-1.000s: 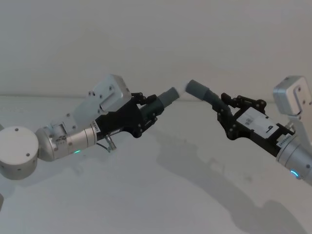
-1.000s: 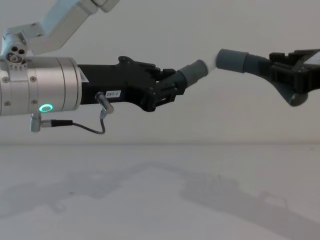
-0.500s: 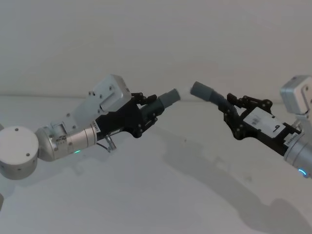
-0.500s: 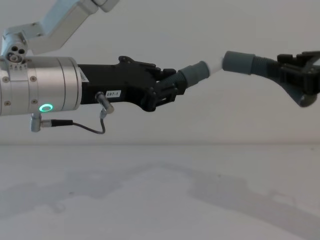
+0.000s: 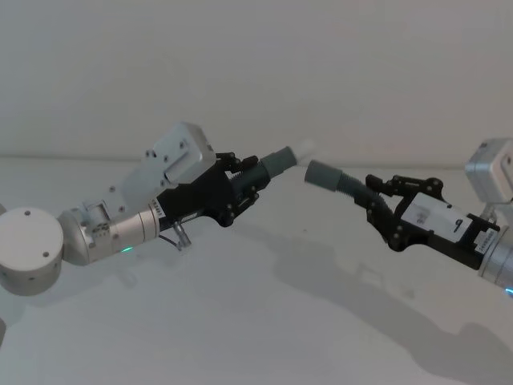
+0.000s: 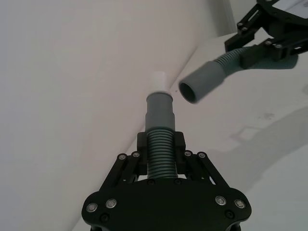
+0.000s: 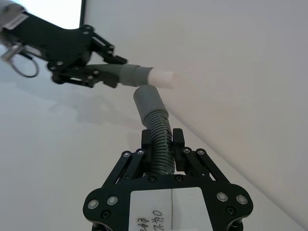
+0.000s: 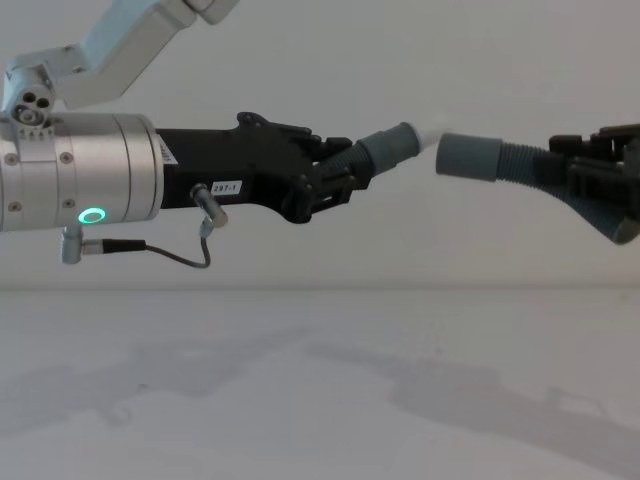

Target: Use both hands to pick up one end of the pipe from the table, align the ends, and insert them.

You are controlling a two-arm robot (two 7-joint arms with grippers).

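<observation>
Chest view: left gripper [image 8: 335, 175] clamps the narrow pipe piece [image 8: 385, 148], right gripper [image 8: 580, 172] the wide pipe piece [image 8: 522, 166], above the worktop [image 8: 300, 400]. The wide cuff [image 8: 468, 158] sits just beside the pale tip [image 8: 426, 137], at its four o'clock.

Two dark-grey corrugated hose lengths, both held clear above white table [image 5: 240, 337]. Left piece [image 6: 160, 147]: clamped by its ribs in left gripper [image 5: 244, 178], narrow cuff [image 5: 278, 161] with pale tip [image 5: 304, 149] pointing up toward the right. Right piece [image 5: 351, 188]: ribs pinched in right gripper [image 5: 377, 199], wider cuff [image 5: 322, 173] open-mouthed, aimed left. Ends near, not mated: wide mouth just beside and below pale tip, axes misaligned.
</observation>
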